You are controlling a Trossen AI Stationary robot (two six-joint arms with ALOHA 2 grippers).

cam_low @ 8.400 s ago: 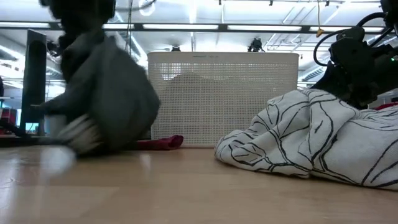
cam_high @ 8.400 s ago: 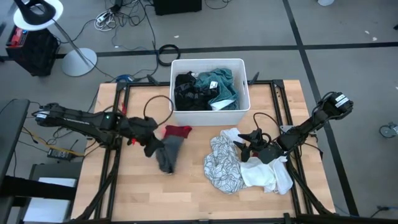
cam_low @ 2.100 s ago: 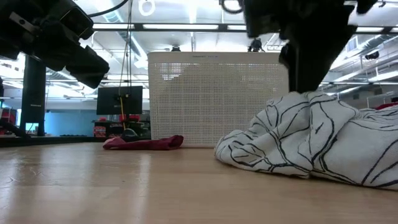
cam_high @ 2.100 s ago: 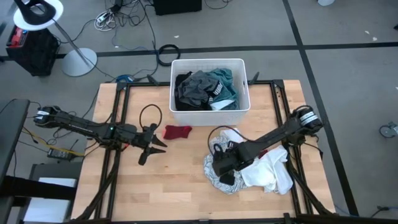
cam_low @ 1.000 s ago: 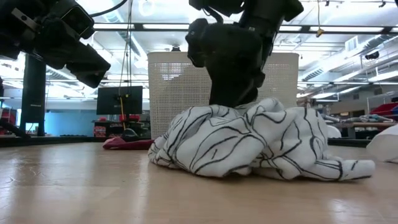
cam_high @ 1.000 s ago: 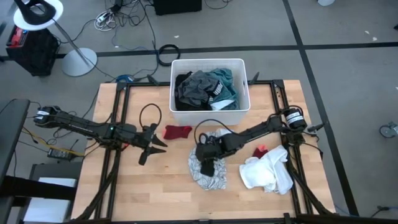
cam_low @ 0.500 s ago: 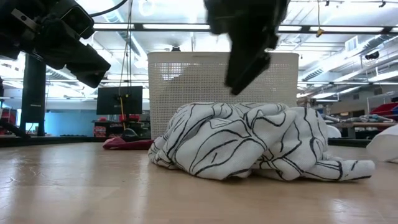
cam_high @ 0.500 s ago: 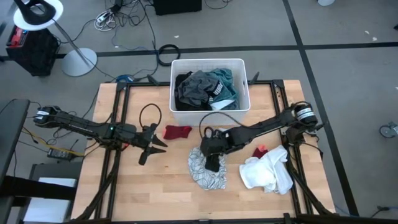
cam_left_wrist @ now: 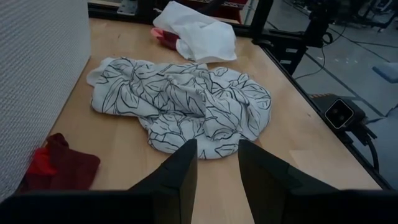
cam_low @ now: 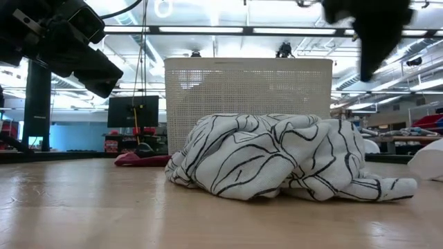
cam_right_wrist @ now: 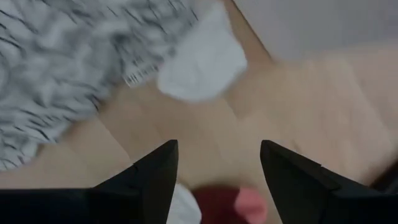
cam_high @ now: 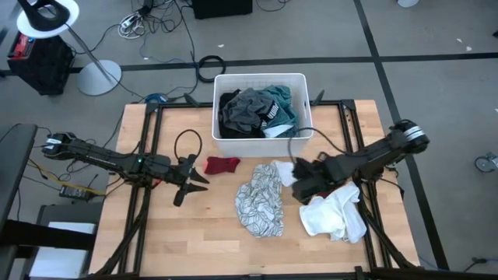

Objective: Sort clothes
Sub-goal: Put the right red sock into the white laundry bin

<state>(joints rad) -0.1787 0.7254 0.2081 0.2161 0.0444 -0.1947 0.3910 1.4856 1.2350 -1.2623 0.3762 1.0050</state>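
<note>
White garment (cam_high: 334,216) lies at bench (cam_high: 187,233) near edge, right side. Leaf-patterned white piece (cam_high: 261,198) mid-bench. Right end effector (cam_high: 299,187) just beside it, above bench, fingers spread wide, empty. Left end effector (cam_high: 192,180) at bench left, fingers apart, empty. Small red piece (cam_high: 222,165) just in front of white bin (cam_high: 263,78); bin at far edge w/ grey, black, teal clothes (cam_high: 253,109) inside.

A crumpled white leaf-patterned garment (cam_high: 261,200) lies before the white bin (cam_high: 262,79), a small red piece (cam_high: 222,165) and white garment (cam_high: 336,215) flanking it; grey, black and teal clothes (cam_high: 258,109) fill the bin.
</note>
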